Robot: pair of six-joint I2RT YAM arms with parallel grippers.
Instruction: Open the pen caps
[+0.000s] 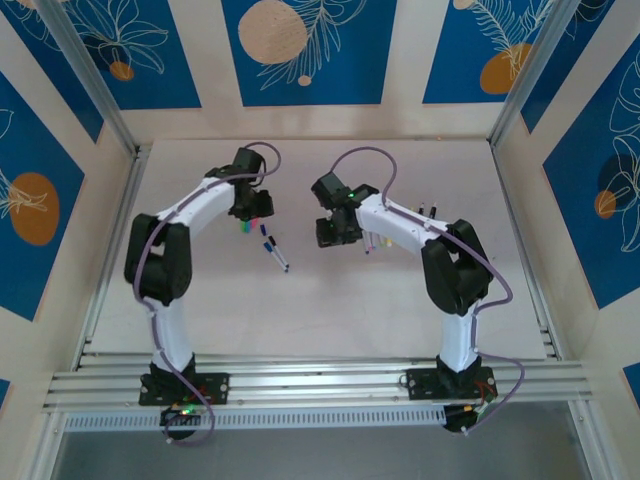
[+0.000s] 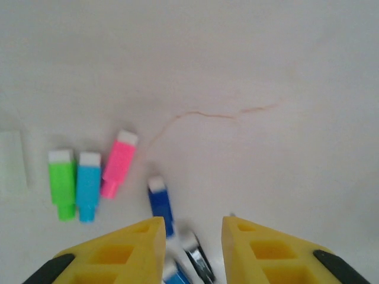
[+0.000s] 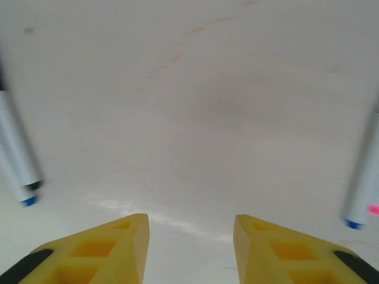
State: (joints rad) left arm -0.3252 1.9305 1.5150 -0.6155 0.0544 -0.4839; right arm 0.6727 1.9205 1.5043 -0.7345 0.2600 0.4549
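Pen caps are loose on the table (image 2: 254,65), seen from the left wrist. Green cap (image 2: 62,184) and cyan cap (image 2: 87,186) lie side by side, touching. Pink cap (image 2: 118,163) is just beside them at their 2 o'clock, tilted. Blue cap (image 2: 161,205) is at 5 o'clock of the pink one, its lower end level with the left fingertip.

Left tool (image 2: 192,223): fingers apart, pointing down at the table, nothing visibly clamped. A blurred dark pen end (image 2: 199,260) and a blue bit lie in the gap. Can't tell whether the pads touch them.

In the top view two pens (image 1: 281,260) lie diagonally on the table at 5 o'clock of the left tool, close by.

Left arm (image 1: 160,262): base at the near edge, elbow up and out toward 9 o'clock, forearm reaching to 1 o'clock, wrist folded down over the caps.

Right arm (image 1: 455,268) is roughly the mirror image: elbow out toward 3 o'clock, forearm reaching to 10 o'clock, wrist down.

Right tool (image 3: 190,220): fingers apart, nothing between them, bare table below. A white-barrelled pen (image 3: 16,157) with a blue tip is at the 9 o'clock edge of the right wrist view. Another pen (image 3: 364,189), blue tip with a pink mark, is at the 3 o'clock edge. Both are clear of the fingers.

In the top view some black pens (image 1: 428,210) lie beside the right forearm, at 2 o'clock of the right tool.
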